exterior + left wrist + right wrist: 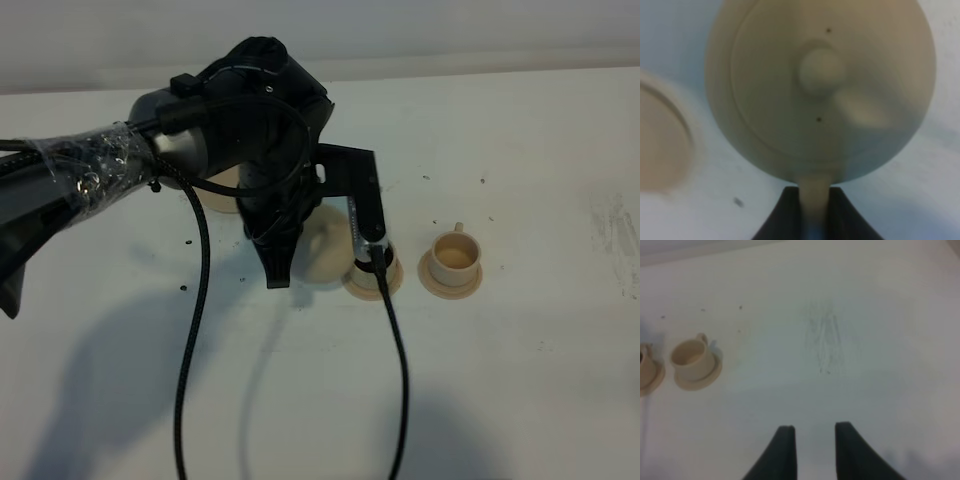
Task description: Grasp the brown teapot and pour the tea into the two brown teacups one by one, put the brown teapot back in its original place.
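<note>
One brown teapot (765,100), round and pale, with a knob (822,70) on its lid, off its big saucer (660,145) and up beside the first teacup (644,366). Pinched by its loop handle (813,207) in the left end effector (813,191), both fingers tight on the handle. In the high view, mostly hidden under the black left arm (150,150), so no way to tell tipped or straight, and no sight of the spout or of any tea coming out. Big saucer with nothing on it, at about 10 o'clock from the teapot. First teacup on the first small saucer (358,284), at about 3 o'clock from the teapot, touching or just beside, hard to say. Second teacup (455,255) on the second small saucer (440,282), at 3 o'clock from the first teacup and a little apart from it. Right end effector (814,428) above the table (540,380), well away from both teacups, fingers a little apart, nothing between them. Done so far, by the look of it: teapot grabbed, off its saucer and over by the first teacup. The first pour too. Left to do, most likely: move the teapot to the second teacup, fill it, then set the teapot back on the big saucer. Dark tea in the first teacup, none to be seen in the second. Counted: one teapot, two teacups, two small saucers, one big saucer, two end effectors, one table.
</note>
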`<move>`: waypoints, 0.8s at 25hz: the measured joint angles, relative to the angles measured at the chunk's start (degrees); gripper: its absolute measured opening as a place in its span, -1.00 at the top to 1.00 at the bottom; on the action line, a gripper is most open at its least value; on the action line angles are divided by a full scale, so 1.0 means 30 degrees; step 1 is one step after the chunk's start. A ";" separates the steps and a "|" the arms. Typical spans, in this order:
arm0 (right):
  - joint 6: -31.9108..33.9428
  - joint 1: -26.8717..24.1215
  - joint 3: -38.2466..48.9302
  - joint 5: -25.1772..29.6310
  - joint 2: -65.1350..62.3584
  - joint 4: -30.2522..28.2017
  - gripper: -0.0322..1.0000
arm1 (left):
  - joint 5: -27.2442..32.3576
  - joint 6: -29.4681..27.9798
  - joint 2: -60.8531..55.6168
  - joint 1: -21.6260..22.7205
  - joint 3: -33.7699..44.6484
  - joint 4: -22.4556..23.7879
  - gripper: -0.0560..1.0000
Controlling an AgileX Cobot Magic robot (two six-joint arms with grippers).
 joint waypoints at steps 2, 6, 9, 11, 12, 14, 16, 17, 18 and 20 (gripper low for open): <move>0.0000 0.0000 0.0000 0.0000 0.0000 0.0000 0.51 | 0.0816 -0.1117 0.0000 0.0152 0.0000 -0.0387 0.87; 0.0000 0.0000 0.0000 0.0000 0.0000 0.0000 0.51 | 0.1682 -0.2459 0.0000 0.0341 0.0000 -0.0770 0.87; 0.0000 0.0000 0.0000 0.0000 0.0000 0.0000 0.51 | 0.1800 -0.2761 0.0000 0.0341 0.0000 -0.1181 0.87; 0.0000 0.0000 0.0000 0.0000 0.0000 0.0000 0.51 | 0.1769 -0.3119 0.0000 0.0341 0.0026 -0.1479 0.87; 0.0000 0.0000 0.0000 0.0000 0.0000 0.0000 0.51 | 0.1597 -0.3407 -0.0018 0.0341 0.0139 -0.1573 0.87; 0.0000 0.0000 0.0000 0.0000 0.0000 0.0000 0.51 | 0.0944 -0.3728 -0.0061 0.0543 0.0665 -0.1996 0.87; 0.0000 0.0000 0.0000 0.0000 0.0000 0.0000 0.51 | 0.0136 -0.3868 -0.0061 0.0733 0.1306 -0.2205 0.87; 0.0000 0.0000 0.0000 0.0000 0.0000 0.0000 0.51 | -0.0201 -0.3916 -0.0061 0.0898 0.1644 -0.2304 0.87; 0.0000 0.0000 0.0000 0.0000 0.0000 0.0000 0.51 | -0.0568 -0.3960 -0.0061 0.1023 0.1883 -0.2468 0.87; 0.0000 0.0000 0.0000 0.0000 0.0000 0.0000 0.51 | -0.1162 -0.4021 -0.0061 0.1278 0.2296 -0.2703 0.87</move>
